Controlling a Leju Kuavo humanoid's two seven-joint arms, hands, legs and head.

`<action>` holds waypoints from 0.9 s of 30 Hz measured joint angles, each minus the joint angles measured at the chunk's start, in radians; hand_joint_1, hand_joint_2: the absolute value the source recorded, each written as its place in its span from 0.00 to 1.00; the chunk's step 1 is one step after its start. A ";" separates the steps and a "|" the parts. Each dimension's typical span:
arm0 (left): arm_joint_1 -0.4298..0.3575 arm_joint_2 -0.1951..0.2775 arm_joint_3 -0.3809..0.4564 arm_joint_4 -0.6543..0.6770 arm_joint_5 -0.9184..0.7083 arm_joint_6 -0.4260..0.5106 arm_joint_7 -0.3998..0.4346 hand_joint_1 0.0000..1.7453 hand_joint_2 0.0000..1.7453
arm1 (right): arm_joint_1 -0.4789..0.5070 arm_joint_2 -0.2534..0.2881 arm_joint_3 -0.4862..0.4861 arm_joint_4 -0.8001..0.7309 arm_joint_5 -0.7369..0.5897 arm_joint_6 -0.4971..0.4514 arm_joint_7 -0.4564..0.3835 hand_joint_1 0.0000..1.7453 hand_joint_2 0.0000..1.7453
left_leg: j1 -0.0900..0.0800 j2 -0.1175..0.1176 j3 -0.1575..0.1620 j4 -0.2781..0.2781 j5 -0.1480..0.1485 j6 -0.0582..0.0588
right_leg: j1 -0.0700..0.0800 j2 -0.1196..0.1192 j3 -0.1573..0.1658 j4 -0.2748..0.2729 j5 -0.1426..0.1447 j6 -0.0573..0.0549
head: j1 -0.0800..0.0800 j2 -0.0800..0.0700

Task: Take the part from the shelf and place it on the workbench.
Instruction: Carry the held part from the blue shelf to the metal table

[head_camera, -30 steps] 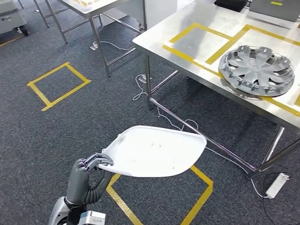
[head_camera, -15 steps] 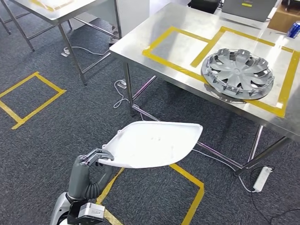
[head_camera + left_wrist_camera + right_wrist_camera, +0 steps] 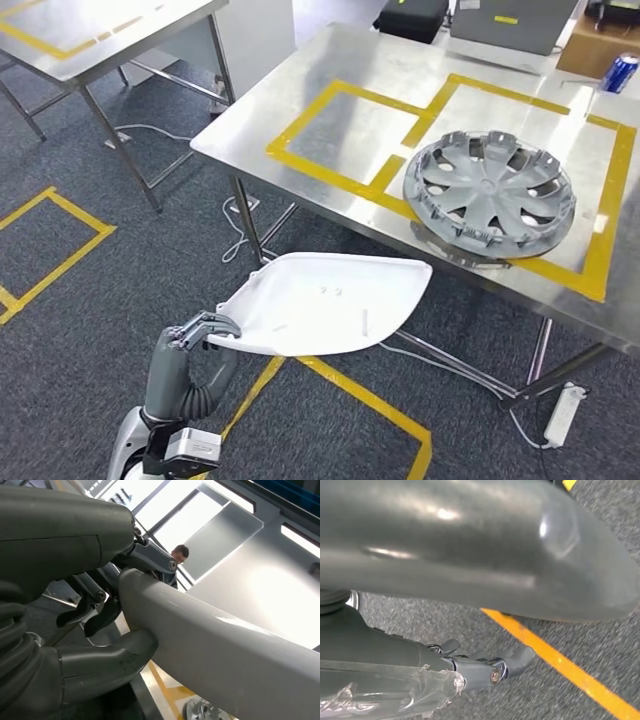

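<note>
The left hand [image 3: 181, 350] grips the white panel [image 3: 328, 303] by its edge, holding it level above the carpet, beside the bench [image 3: 249, 110]. Whether the right hand [image 3: 486, 667] is clenched, I cannot tell.

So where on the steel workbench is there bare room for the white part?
The taped rectangle left of the hubcap is bare steel. The right-hand taped square is crowded by the hubcap. The far edge holds boxes and a blue can. The left hand holds the white part off the workbench.
</note>
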 joint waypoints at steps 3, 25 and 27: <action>-0.001 -0.003 0.002 0.004 0.000 -0.007 -0.001 1.00 1.00 | 0.005 0.002 0.000 0.000 0.009 0.002 0.005 0.00 0.00 | 0.000 0.000 -0.103 -0.043 -0.074 0.001 | -0.005 0.016 0.080 -0.004 -0.063 0.004 | -0.002 0.000; -0.043 -0.035 0.020 0.032 -0.011 -0.035 0.022 1.00 1.00 | 0.009 0.002 0.000 0.004 0.027 0.003 0.010 0.00 0.00 | -0.001 -0.019 0.280 -0.306 0.017 0.017 | 0.018 -0.013 -0.120 0.037 0.082 0.017 | 0.011 0.000; -0.064 -0.042 0.022 0.041 -0.012 -0.039 0.031 1.00 1.00 | -0.001 0.000 0.000 0.001 0.032 0.003 0.009 0.00 0.00 | 0.000 -0.015 0.206 -0.170 0.075 0.009 | 0.016 -0.009 -0.072 0.017 0.051 0.002 | 0.010 0.000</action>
